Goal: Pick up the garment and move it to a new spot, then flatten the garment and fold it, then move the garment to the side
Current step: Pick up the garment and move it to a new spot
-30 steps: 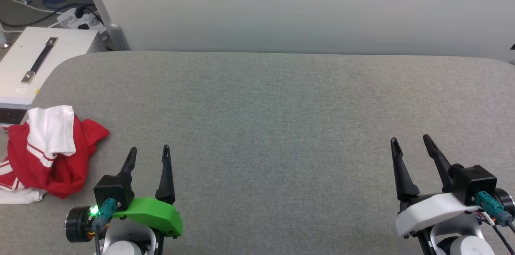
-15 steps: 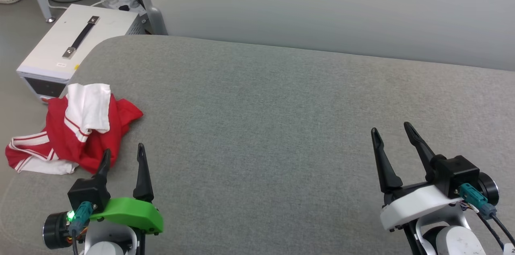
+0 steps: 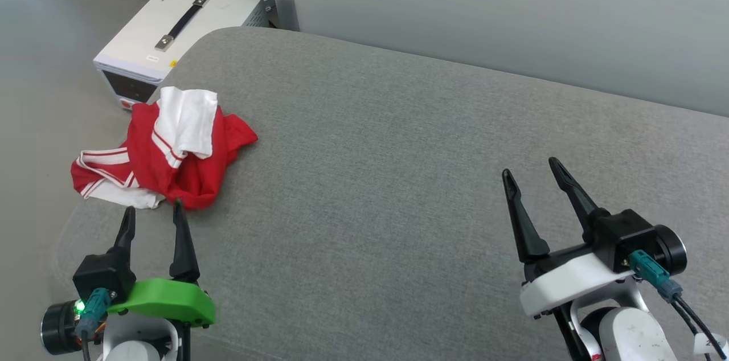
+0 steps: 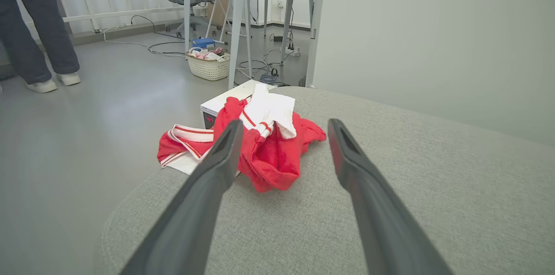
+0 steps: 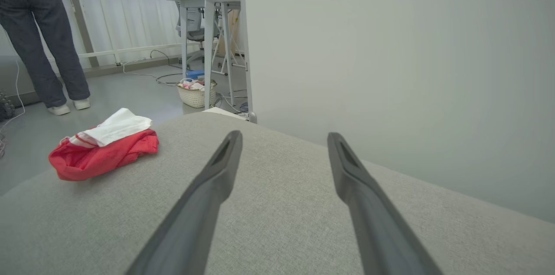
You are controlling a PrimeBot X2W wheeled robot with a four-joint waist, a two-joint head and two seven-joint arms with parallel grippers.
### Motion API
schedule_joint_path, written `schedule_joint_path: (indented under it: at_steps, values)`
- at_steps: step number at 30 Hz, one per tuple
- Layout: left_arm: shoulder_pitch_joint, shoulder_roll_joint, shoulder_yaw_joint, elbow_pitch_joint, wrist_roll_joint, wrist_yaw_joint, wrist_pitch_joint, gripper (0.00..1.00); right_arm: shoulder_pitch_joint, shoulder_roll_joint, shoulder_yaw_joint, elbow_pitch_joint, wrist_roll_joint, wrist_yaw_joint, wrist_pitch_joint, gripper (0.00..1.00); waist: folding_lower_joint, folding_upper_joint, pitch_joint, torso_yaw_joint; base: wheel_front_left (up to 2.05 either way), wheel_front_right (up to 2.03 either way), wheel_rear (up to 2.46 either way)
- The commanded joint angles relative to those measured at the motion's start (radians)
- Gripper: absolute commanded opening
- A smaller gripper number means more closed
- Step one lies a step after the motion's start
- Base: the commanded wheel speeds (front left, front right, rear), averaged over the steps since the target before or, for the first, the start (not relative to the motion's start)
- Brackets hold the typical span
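Note:
The garment (image 3: 171,156), red with white sleeves and striped trim, lies crumpled at the left end of the grey cushioned surface (image 3: 398,179), part of it hanging over the edge. My left gripper (image 3: 152,207) stands open just short of it, fingertips near its red hem. In the left wrist view the garment (image 4: 264,149) sits straight ahead between the open fingers (image 4: 217,166). My right gripper (image 3: 529,166) is open and empty at the right, far from the garment (image 5: 104,149).
A white box with a black handle (image 3: 179,25) stands on the floor beside the surface's left end. A pale wall panel (image 3: 512,19) runs along the back. A person's legs (image 4: 39,36) and a basket (image 4: 210,64) are farther off on the floor.
The camera has turned left, so the whole view has shifted right. My left gripper now stands closer to the garment's hem. Both grippers stay open.

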Motion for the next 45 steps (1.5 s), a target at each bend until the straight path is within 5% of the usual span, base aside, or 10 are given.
schedule_joint_path:
  at_steps: [1, 26, 45]
  values:
    - [-0.003, -0.003, 0.009, -0.001, -0.001, -0.008, -0.011, 1.0, -0.02, -0.004, 0.011, 0.003, -0.003, -0.001, -0.009, 1.0, -0.0001, 0.0, 0.004, 0.031, 0.0, 0.0, 0.0]
    - [0.009, -0.006, 0.054, 0.023, -0.022, -0.028, -0.063, 1.0, -0.048, -0.01, 0.064, 0.013, 0.021, -0.001, -0.036, 1.0, -0.0001, 0.0, 0.006, 0.171, 0.0, 0.0, 0.0]
    - [-0.087, 0.036, 0.04, 0.083, -0.028, -0.056, -0.064, 1.0, -0.059, -0.041, 0.053, 0.0, 0.001, -0.001, 0.025, 1.0, -0.0001, 0.0, 0.047, 0.156, 0.0, 0.0, 0.0]
